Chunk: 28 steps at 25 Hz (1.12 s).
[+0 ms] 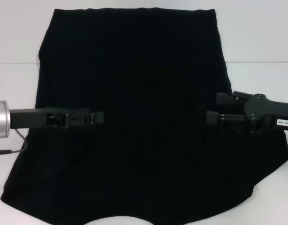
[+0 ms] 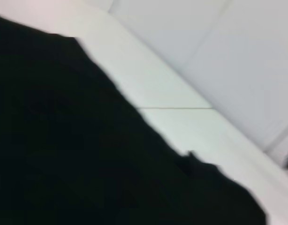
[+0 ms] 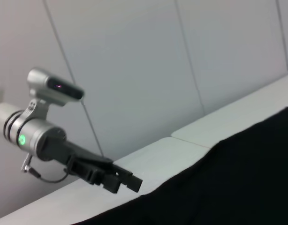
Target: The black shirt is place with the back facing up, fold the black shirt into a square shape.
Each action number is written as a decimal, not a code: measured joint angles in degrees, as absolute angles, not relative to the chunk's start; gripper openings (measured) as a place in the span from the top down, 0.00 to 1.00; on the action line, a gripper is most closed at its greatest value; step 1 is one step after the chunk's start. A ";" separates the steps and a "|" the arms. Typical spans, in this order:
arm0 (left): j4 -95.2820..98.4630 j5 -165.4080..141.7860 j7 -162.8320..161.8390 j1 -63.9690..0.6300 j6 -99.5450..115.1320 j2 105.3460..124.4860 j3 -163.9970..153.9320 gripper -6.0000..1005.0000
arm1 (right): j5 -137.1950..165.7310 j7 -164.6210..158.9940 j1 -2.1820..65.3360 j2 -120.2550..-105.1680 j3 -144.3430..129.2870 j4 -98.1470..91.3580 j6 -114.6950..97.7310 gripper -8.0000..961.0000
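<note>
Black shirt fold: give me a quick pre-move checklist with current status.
1. Black shirt spread on the table: ok, with the neckline on the near side.
2. Left tool over the shirt's left side: ok.
3. Right tool over the shirt's right edge: ok.
4. Both tools level with each other across the shirt: ok.
5. Either tool gripping fabric: no, both open above it.
6. Sleeves tucked or out: cannot tell.

The black shirt [image 1: 134, 117] runs past the head view's bottom edge, its hem in view at the top.
</note>
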<state>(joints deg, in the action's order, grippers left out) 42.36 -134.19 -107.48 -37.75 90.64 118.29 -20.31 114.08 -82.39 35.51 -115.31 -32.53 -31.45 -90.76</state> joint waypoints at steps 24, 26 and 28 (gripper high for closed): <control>31.89 -126.04 -69.37 -36.31 97.50 123.17 -27.50 0.06 | 136.50 -131.90 32.73 -104.30 -31.13 -36.71 -85.53 0.07; 32.11 -126.04 -68.29 -36.24 97.39 123.32 -29.77 0.06 | 138.66 -133.26 33.00 -104.34 -31.26 -36.64 -83.79 0.07; 32.22 -126.04 -67.80 -36.24 97.35 123.40 -31.27 0.06 | 140.14 -133.69 33.52 -104.72 -31.61 -36.33 -82.09 0.07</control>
<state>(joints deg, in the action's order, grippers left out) 32.22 -126.04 -67.80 -36.24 97.35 123.40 -31.27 140.15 -133.69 33.52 -104.72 -31.61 -36.33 -82.09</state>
